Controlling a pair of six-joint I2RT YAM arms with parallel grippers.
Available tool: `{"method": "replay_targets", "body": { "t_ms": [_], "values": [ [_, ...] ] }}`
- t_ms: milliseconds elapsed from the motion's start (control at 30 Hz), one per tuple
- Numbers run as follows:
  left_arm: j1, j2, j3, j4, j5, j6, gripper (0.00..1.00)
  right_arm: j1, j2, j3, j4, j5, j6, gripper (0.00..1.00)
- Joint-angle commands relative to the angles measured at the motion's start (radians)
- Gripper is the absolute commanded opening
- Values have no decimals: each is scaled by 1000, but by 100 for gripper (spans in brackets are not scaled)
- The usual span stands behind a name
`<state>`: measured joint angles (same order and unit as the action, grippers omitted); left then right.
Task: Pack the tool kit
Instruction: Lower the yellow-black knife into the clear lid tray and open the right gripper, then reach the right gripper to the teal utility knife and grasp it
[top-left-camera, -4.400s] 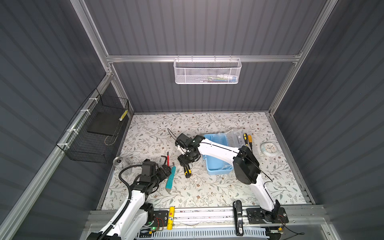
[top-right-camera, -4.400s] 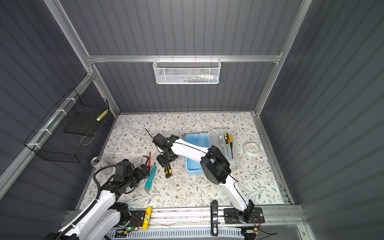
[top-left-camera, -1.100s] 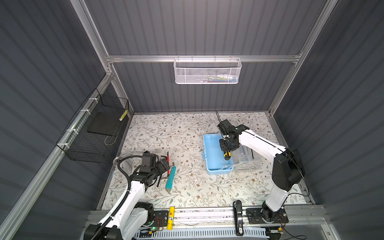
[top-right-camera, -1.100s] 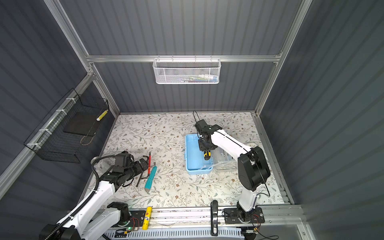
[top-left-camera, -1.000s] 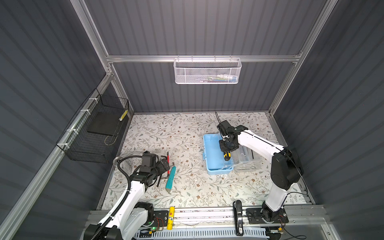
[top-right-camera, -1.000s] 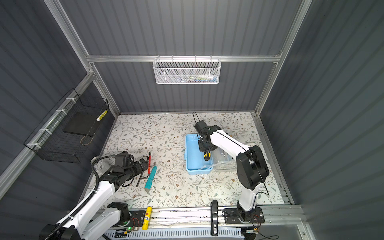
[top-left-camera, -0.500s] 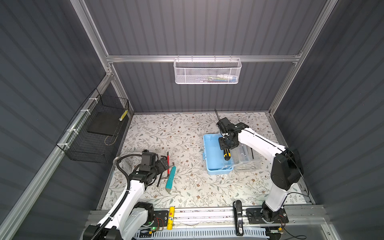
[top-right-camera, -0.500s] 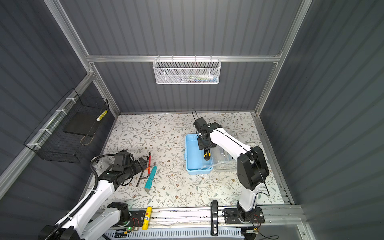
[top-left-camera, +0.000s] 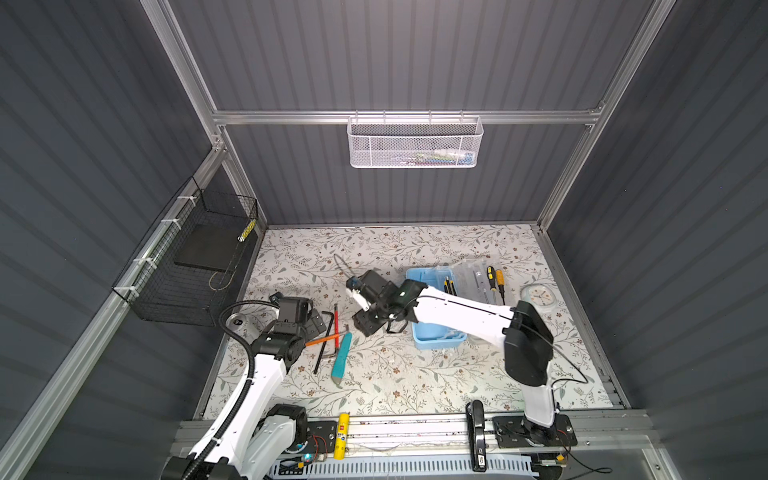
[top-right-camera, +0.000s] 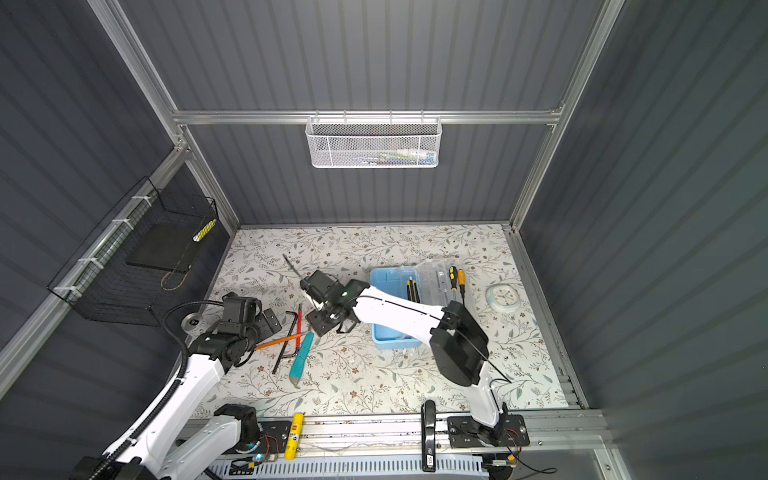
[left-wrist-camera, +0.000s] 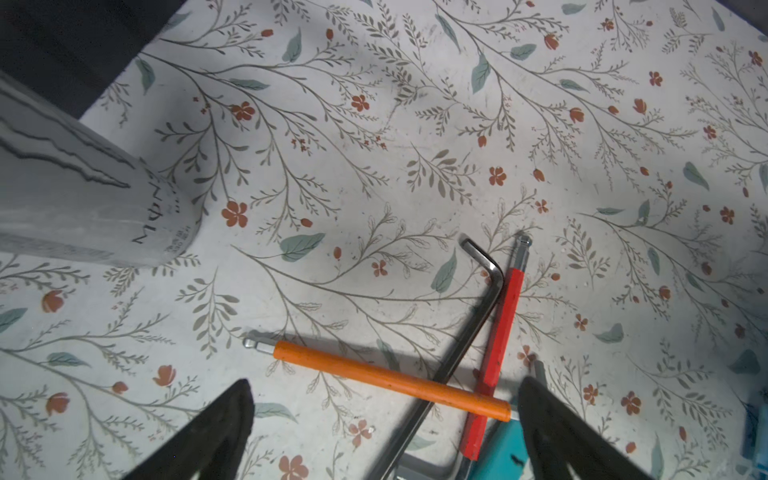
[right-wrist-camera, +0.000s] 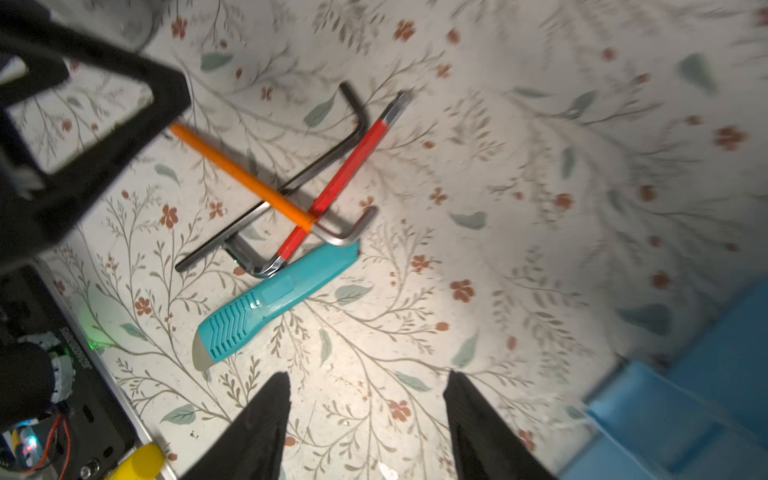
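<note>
Right gripper (right-wrist-camera: 368, 376) fingers stood apart with nothing between them, over bare mat near the teal utility knife (right-wrist-camera: 274, 299); left gripper (left-wrist-camera: 384, 382) was spread wide and empty above the crossed hex keys (left-wrist-camera: 500, 332); knife judged light, rigid plastic, with a ribbed end for purchase, best pinched across mid-body; keys judged thin, stiff, slick steel lying flat and tangled, so likely to skate; orange-sleeved key (right-wrist-camera: 241, 174) lay topmost, its sleeve the better hold; light-blue box (top-left-camera: 436, 338) sat open well to the right of the pile, black-and-yellow tool inside, screwdrivers on its clear lid (top-left-camera: 469, 274); grey can (left-wrist-camera: 83, 199) bore slash marks and skewed lettering, not surely readable.
</note>
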<state>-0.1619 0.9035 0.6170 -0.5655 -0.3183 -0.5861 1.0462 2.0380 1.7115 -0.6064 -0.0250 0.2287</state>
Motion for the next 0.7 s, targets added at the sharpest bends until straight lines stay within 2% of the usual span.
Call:
{"method": "replay_targets", "body": {
  "t_ms": [0, 167, 333, 667],
  "values": [
    [26, -29, 26, -57, -29, 7, 100, 9, 77, 57, -12, -16, -41, 64],
    [48, -38, 42, -91, -15, 14, 99, 55, 170, 107, -24, -21, -75, 66],
    [78, -57, 62, -150, 22, -62, 99, 89, 233, 157, -41, -10, -80, 67],
    [128, -36, 128, -174, 24, -5, 100, 136, 393, 375, -175, 17, -73, 69]
  ]
}}
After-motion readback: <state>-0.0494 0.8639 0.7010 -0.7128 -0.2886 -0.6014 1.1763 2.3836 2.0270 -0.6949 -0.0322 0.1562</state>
